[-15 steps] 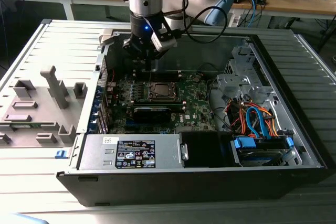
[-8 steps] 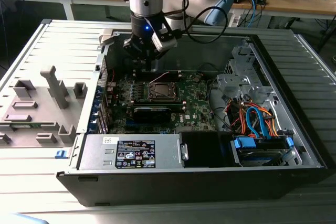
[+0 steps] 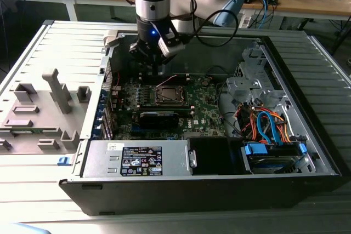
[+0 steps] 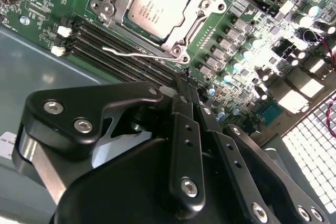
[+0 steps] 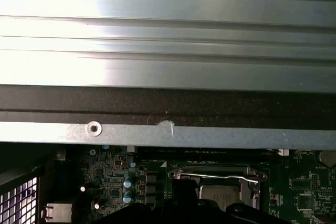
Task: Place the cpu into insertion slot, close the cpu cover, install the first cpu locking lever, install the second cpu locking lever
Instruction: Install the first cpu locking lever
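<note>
- Exterior view: an open black-and-grey computer case (image 3: 307,152) lies on a ribbed grey metal table (image 3: 33,53); inside it sits a green motherboard (image 3: 205,108).
- Black, bolted gripper (image 3: 149,65) hangs over the board's rear edge, beside the socket; its fingers (image 4: 185,95) are pressed together with nothing between them, seen in the second wrist view.
- Insertion slot (image 4: 157,11): a square socket with a silver rim, amid green circuit board.
- Cpu cover (image 4: 207,3): a thin silver frame, lying flat around the chip.
- Cpu (image 4: 157,3): a flat square with a matte grey metal top, seated in the slot.
- Locking lever (image 4: 136,53): a thin bent wire, standing out from the socket edge.
</note>
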Available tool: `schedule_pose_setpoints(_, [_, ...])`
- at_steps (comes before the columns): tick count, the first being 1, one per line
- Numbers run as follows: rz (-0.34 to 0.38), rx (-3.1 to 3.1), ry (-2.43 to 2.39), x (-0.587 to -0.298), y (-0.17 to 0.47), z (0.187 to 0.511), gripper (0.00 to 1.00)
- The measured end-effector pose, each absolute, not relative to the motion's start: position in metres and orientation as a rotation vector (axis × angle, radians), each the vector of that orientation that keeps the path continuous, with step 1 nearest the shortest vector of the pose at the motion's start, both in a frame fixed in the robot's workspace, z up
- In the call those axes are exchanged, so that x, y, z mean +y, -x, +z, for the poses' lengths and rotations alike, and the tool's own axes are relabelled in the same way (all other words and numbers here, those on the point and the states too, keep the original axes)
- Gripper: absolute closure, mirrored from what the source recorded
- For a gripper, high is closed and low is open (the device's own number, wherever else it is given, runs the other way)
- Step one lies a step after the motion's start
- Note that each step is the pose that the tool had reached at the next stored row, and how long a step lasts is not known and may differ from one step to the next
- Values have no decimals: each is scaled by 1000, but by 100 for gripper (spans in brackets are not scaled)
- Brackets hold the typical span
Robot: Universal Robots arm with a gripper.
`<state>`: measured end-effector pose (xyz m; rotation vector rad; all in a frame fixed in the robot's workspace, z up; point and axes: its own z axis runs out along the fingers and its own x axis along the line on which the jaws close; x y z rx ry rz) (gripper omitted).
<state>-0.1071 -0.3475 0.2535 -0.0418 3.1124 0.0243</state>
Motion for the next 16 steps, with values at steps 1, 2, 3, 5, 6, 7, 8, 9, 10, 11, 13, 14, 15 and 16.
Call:
schedule_pose_setpoints(1, [24, 3112, 39, -347, 107, 253, 89])
schedule_pose_setpoints(2, [24, 3112, 37, -347, 107, 253, 89])
schedule_pose_setpoints(3, [24, 3112, 35, -347, 107, 252, 89])
schedule_pose_setpoints(5, [24, 3112, 34, -347, 107, 252, 89])
schedule_pose_setpoints(6, [24, 3112, 33, -347, 107, 251, 89])
schedule_pose_setpoints(7, [24, 3112, 33, -347, 107, 251, 89])
schedule_pose_setpoints(8, [24, 3113, 33, -347, 107, 251, 89])
schedule_pose_setpoints(9, [24, 3112, 32, -347, 107, 250, 89])
schedule_pose_setpoints(10, [24, 3112, 32, -347, 107, 250, 89])
schedule_pose_setpoints(11, [24, 3112, 32, -347, 107, 249, 89])
schedule_pose_setpoints(13, [24, 3112, 32, -347, 107, 249, 89])
schedule_pose_setpoints(14, [24, 3112, 32, -347, 107, 248, 89])
schedule_pose_setpoints(15, [24, 3112, 31, -347, 106, 247, 89])
schedule_pose_setpoints(16, [24, 3113, 31, -347, 106, 247, 89])
